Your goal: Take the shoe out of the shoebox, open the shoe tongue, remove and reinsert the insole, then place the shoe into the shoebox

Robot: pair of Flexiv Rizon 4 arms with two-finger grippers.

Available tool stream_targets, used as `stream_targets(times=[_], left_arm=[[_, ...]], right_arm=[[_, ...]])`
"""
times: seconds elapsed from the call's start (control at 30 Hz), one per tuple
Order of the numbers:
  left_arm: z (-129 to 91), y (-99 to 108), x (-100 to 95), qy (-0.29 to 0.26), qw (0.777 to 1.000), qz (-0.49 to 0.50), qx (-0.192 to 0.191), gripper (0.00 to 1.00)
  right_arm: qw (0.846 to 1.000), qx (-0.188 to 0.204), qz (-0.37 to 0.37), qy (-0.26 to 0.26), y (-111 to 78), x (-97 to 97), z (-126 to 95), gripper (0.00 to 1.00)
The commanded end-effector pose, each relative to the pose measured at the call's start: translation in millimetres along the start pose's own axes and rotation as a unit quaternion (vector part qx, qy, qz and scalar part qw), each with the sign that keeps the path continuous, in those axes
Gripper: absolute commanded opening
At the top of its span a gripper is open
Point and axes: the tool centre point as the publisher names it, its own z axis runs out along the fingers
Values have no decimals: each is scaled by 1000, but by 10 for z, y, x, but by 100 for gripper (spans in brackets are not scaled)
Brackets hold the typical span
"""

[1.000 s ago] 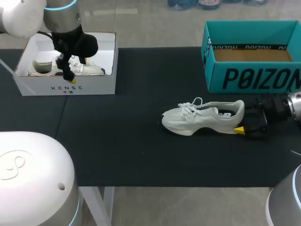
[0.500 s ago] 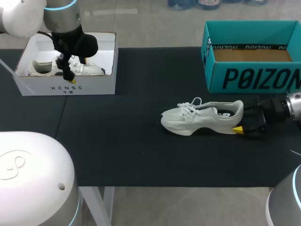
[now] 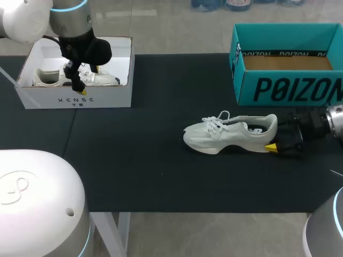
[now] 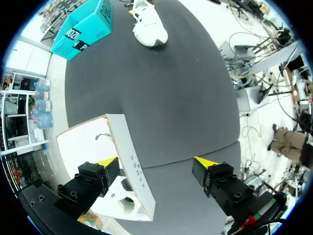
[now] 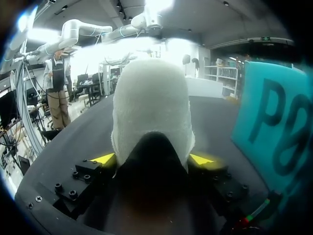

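Shoe [image 3: 230, 136] nudged left; right jaws clamp its heel, left jaws apart.

Even, bright overhead light on the matte black table [image 3: 139, 160], thin soft shadow under the white shoe [image 3: 225, 136], white box [image 3: 115, 59] interior glaring, right wrist view dim around the right end effector [image 5: 152, 158], ceiling lamps [image 5: 157, 5] flaring, perhaps overexposed
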Motion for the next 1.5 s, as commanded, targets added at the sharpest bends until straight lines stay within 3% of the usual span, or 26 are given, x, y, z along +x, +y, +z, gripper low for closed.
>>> stream_targets(times=[0.03, 0.23, 0.4, 0.73, 1.5], left_arm=[[-3, -137, 11, 10, 1000, -2, 10, 100], [48, -882, 109, 31, 996, -83, 12, 100], [58, -1404, 261, 51, 984, -170, -19, 100], [179, -2064, 413, 93, 948, -293, -81, 100], [179, -2064, 413, 93, 948, -293, -81, 100]], right_arm=[[1000, 2, 0, -2, -25, 4, 69, 0], [1000, 2, 0, -2, -25, 4, 69, 0], [1000, 2, 0, -2, -25, 4, 69, 0], [1000, 2, 0, -2, -25, 4, 69, 0], [1000, 2, 0, -2, -25, 4, 69, 0]])
